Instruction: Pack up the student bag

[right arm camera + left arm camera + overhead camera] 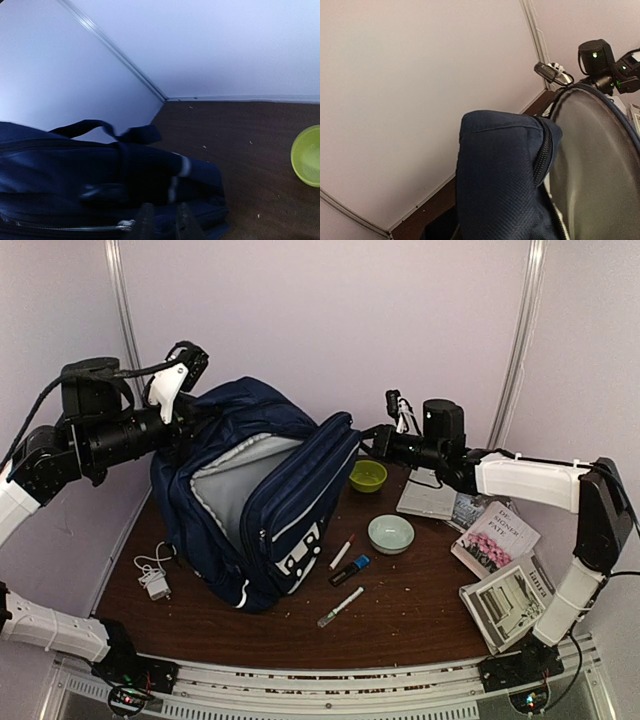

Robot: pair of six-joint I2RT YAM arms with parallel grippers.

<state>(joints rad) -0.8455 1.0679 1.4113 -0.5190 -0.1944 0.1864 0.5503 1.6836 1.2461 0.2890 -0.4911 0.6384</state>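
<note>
Navy student bag [300,495] sits between left fingers [181,406] (grip: cannot tell) and right fingers [145,223], slightly parted at its zipper.

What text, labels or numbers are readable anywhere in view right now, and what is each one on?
No text here is legible.
flowered book: title on the cover, too blurred to read.
grey photo booklet: lettering along one edge, too small to read.
student bag: white patch shows no legible text.

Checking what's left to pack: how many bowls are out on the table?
2: a lime-green bowl beside the student bag, toward the back; a pale bowl nearer, right of the markers. Others may be hidden.
</note>
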